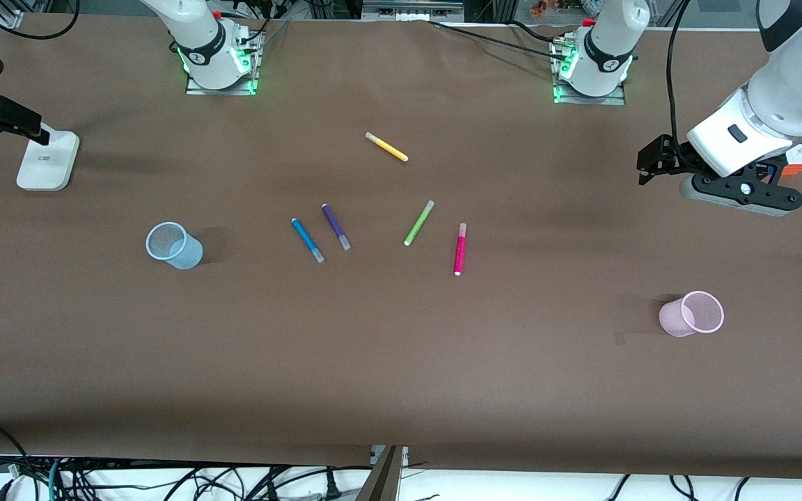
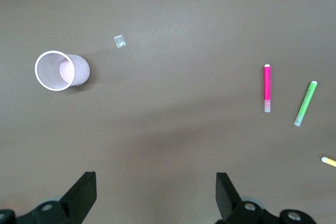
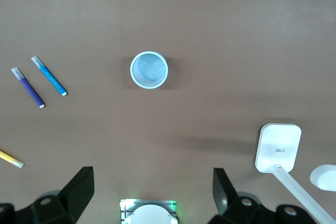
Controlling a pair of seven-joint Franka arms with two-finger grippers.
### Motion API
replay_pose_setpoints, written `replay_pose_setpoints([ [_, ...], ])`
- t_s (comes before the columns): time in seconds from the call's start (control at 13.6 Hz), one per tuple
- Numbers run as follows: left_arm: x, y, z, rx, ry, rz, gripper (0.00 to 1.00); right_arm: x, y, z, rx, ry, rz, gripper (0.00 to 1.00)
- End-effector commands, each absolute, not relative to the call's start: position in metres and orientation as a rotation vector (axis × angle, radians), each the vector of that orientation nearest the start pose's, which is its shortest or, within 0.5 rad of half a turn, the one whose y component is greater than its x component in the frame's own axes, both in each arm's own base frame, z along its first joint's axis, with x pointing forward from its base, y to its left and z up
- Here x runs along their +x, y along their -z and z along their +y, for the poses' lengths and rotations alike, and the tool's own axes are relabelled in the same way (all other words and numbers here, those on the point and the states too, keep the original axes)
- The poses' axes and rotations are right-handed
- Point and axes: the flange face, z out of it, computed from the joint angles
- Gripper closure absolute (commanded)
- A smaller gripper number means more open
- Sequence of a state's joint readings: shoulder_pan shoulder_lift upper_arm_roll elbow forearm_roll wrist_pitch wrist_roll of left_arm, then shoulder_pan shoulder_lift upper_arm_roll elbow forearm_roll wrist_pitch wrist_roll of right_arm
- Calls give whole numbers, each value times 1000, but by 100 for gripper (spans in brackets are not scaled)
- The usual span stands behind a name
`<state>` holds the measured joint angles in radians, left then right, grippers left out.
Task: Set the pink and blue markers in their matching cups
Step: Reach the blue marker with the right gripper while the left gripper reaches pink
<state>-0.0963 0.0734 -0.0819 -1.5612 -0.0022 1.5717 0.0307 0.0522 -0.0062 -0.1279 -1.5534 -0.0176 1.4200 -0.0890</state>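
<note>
Five pens lay loose on the brown table [image 1: 401,362], and we counted one of each colour: a yellow pen [image 1: 386,147] nearest the robots' bases, then a blue marker [image 1: 307,240], a purple pen [image 1: 335,227], a lime-green pen [image 1: 418,223] and a pink marker [image 1: 459,248] in a rough row across the middle. We saw the purple pen just beside the blue marker and the green pen near the pink one, none of them touching.

Two cups stood upright, well apart from the pens: a light blue cup [image 1: 174,245] toward the right arm's end and a light pink cup [image 1: 692,314] toward the left arm's end, nearer the front camera. Nothing lay between either marker and its cup. A white stand [image 1: 48,161] sat at the right arm's end.

We found the left gripper [image 2: 156,195] hovering over bare table at its own end, fingers spread wide and holding nothing. The right gripper [image 3: 153,195] hung over its end, equally wide and empty.
</note>
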Motion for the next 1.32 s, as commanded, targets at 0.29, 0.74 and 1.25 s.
replay_pose_setpoints([
  [0.29, 569, -593, -99, -3136, -108, 362, 0, 535, -629, -48, -3130, -202, -13, 0],
  [0.74, 569, -592, -99, -3136, -113, 352, 0, 562, -578, -28, -3125, -342, -56, 0],
  [1.25, 585, -506, -134, -3210, -216, 352, 0, 625, -449, 94, -3142, -382, -360, 0],
])
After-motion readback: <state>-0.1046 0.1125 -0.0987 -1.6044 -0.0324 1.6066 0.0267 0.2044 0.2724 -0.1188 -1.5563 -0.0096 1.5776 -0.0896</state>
